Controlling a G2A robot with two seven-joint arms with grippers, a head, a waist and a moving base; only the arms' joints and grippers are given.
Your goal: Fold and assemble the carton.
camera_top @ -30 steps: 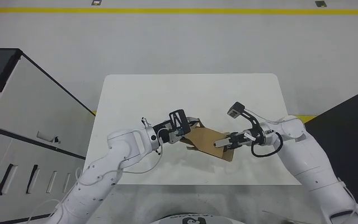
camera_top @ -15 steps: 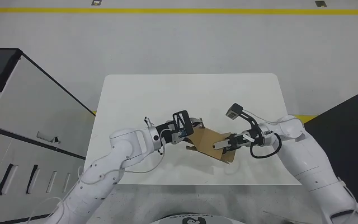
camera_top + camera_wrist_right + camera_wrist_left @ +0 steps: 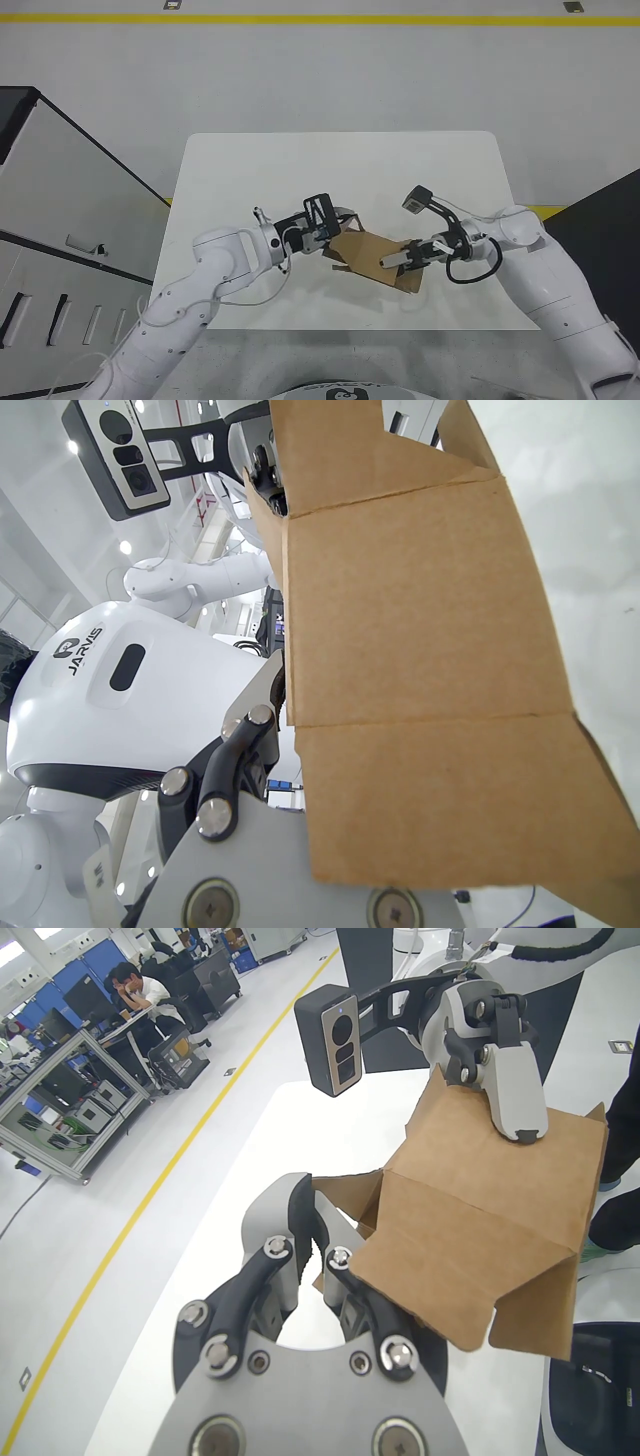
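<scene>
Two hands hold a half-formed carton (image 3: 372,256) over the near middle of the bench (image 3: 300,165). Within the last second the left hand (image 3: 316,1228) pushed in toward the carton's middle, then drew back to about where it began. The carton's left end went in and out with it, while the right hand (image 3: 393,261) hardly stirred. The left hand is pressed together on a flap at the left end. The right pinches the wall at the other end, one finger lying on the outer face and the other hidden behind the board. The panels stand at angles along their creases and the end flaps hang loose, so the push looks like working the folds rather than closing them; the carton appears not yet squared or shut. Its brown faces show no label or print.
</scene>
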